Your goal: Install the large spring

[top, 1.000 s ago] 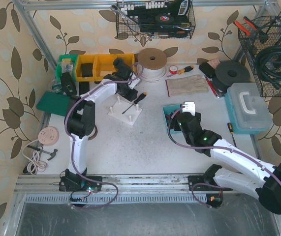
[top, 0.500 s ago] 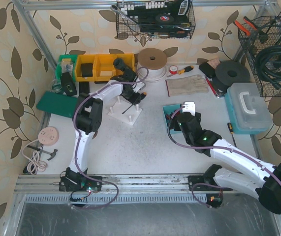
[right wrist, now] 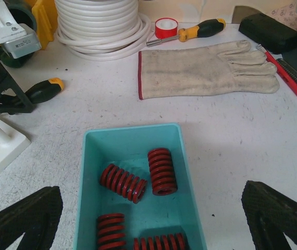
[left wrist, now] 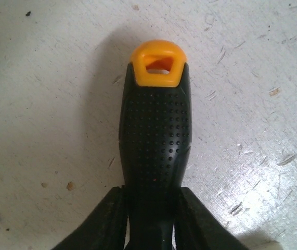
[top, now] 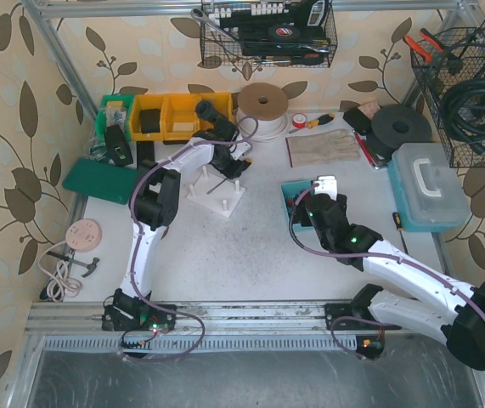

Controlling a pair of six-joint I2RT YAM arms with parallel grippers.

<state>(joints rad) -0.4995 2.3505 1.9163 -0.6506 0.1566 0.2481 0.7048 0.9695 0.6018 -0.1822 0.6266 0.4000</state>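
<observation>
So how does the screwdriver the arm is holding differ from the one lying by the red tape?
The held screwdriver is clamped between the fingers of the left gripper. The back screwdriver lies loose on the table beside the red tape, with nothing touching it. The held screwdriver's handle is black with an orange end cap, while the back screwdriver's handle mixes yellow and black. Both have dark grips with a bright end.

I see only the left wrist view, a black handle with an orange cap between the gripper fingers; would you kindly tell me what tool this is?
Observer: A screwdriver, its shaft reaching over the white peg base.
Operator: Where are the springs, please?
Observer: Red springs lie in a teal tray, in front of the right gripper.
Operator: Is that gripper open?
Observer: Yes, open and holding nothing.
</observation>
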